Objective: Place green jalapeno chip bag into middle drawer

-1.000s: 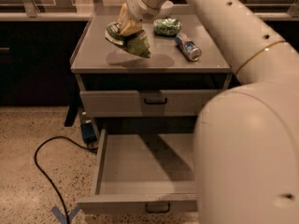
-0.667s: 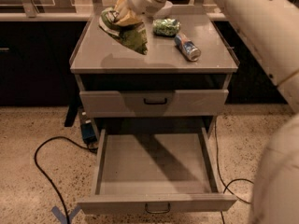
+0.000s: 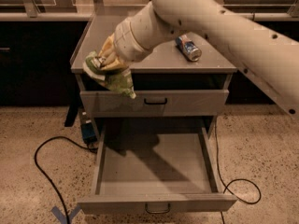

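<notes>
Gripper (image 3: 109,60) pinches chip bag (image 3: 117,80) at its middle, letting it hang free for lowering; open drawer (image 3: 154,169) lies below and forward.

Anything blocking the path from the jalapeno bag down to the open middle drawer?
Nothing visible. The gripper holds the green jalapeno chip bag at the front edge of the cabinet, above the pulled-out middle drawer.
</notes>
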### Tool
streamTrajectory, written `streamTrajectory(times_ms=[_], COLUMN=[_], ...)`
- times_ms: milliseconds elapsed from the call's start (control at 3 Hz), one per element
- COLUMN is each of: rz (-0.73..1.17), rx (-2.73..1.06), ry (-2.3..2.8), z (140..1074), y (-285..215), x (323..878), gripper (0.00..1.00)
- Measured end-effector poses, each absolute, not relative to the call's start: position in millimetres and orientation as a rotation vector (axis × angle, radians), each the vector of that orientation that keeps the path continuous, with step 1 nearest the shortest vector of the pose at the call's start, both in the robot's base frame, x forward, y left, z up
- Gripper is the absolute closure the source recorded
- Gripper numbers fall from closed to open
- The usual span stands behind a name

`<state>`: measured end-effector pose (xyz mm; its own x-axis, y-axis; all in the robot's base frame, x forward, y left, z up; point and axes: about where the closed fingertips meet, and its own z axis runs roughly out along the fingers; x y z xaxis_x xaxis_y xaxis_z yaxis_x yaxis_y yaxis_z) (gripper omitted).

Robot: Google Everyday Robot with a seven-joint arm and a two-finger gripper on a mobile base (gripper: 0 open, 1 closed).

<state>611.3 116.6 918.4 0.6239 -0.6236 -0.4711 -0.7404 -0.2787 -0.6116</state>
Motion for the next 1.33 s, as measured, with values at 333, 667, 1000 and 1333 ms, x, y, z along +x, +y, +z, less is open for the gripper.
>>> streamTrajectory(times_ms=[333,667,1000,1333], rz=[0.294,0.294,0.31,0.351], rx=[-2.06,-2.06,-2.062,-2.005], ry=[1.065,1.065,1.082,1.111], z=[867,867,854,830], y=[127,127,126,111], x=[571,571,572,564], gripper=[1.0,1.0,1.0,1.0])
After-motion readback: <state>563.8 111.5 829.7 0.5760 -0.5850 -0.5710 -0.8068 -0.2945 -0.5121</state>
